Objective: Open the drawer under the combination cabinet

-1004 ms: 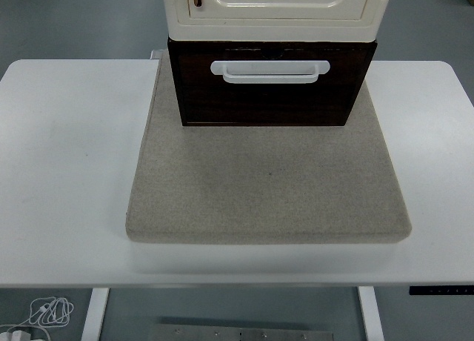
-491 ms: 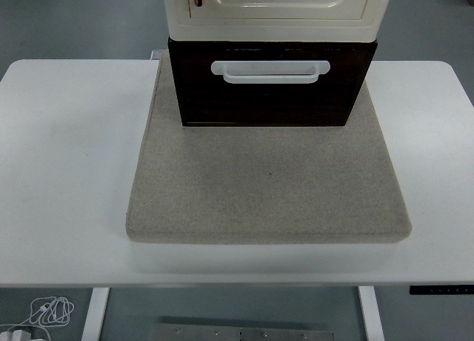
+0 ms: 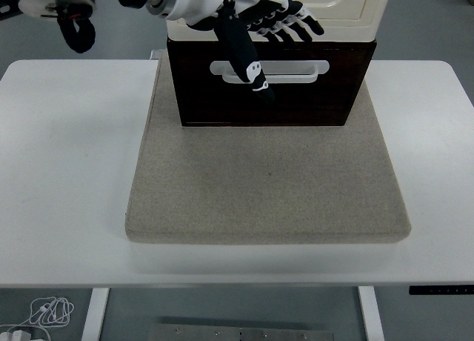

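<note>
Near edge: white rectangular table (image 3: 67, 207), bare at the front, w/ a tangle of white cable (image 3: 46, 311) on the floor below left. On the table sits a thick grey-beige felt pad (image 3: 266, 193), prob. there to stop the cabinet sliding & to give the drawer a soft surface to run out over.

Further back, at the pad's far edge: dark brown wooden drawer (image 3: 271, 89) w/ a white plastic bar handle (image 3: 296, 70) across its upper front. Drawer looks fully shut, front flush under the cream-coloured upper cabinet (image 3: 348, 7) stacked on it. Handle faces the robot, so a straight pull toward the near edge should do it.

Left hand (image 3: 255, 30), black fingers w/ white joints on a white-&-silver wrist, comes in from upper left & hangs in front of the cabinet/drawer seam. Fingers spread apart, holding nothing; four fan out to the right above the handle, one longer digit points down across the handle's left part. Whether it touches the bar: can't tell. Looks like a pre-grasp pose, not yet hooked. Right arm not in view.

Vs. half a sec ago: no hand over the drawer then, only dark tips at the top edge; now the hand has dropped to handle height. Drawer, pad, cabinet unmoved.
</note>
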Robot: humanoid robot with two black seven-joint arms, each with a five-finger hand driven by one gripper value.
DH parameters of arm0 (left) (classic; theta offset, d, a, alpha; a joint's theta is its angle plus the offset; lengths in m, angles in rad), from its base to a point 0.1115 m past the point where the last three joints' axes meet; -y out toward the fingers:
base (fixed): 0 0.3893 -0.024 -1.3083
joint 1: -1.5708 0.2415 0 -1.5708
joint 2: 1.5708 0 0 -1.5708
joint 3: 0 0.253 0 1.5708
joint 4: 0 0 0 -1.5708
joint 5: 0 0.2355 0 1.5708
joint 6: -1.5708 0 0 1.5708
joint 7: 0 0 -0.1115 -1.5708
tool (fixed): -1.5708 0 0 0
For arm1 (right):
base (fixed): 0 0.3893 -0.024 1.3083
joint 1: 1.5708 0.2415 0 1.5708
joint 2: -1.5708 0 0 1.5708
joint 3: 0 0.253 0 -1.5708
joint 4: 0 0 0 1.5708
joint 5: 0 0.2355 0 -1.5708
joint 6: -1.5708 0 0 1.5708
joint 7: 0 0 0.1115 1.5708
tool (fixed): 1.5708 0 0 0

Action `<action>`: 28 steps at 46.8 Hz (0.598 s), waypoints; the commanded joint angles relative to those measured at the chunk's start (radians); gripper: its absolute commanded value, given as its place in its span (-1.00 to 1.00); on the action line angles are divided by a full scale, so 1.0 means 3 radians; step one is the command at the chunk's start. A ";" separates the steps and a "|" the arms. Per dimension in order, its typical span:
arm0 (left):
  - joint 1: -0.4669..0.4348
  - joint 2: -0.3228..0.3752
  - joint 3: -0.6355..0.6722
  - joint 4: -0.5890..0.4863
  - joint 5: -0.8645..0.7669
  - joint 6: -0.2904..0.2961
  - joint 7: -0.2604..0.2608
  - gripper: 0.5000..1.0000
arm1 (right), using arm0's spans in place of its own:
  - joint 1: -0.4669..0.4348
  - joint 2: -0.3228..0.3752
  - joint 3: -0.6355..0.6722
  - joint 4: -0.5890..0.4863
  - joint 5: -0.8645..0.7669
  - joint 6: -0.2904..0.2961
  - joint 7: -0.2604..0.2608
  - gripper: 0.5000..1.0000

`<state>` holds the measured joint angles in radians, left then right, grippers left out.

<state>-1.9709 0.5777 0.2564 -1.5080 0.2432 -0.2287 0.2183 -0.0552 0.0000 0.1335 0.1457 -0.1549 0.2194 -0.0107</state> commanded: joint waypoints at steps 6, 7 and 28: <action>0.0009 -0.0161 0.0086 0.0087 -0.0003 0.0082 0.0238 1.00 | 0.0000 0.0000 0.0000 0.0000 0.0000 0.0000 -0.0005 0.70; 0.0009 -0.0177 0.0086 0.0097 -0.0003 0.0082 0.0274 1.00 | 0.0000 0.0000 0.0000 0.0000 0.0000 0.0000 0.0000 0.70; 0.0061 -0.0581 0.0245 0.0685 -0.0008 0.0108 0.0515 1.00 | 0.0000 0.0000 0.0000 0.0000 0.0000 0.0000 0.0000 0.70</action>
<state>-1.9541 0.4196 0.3157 -1.3158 0.2408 -0.1958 0.3730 -0.0553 0.0000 0.1334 0.1457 -0.1549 0.2194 -0.0112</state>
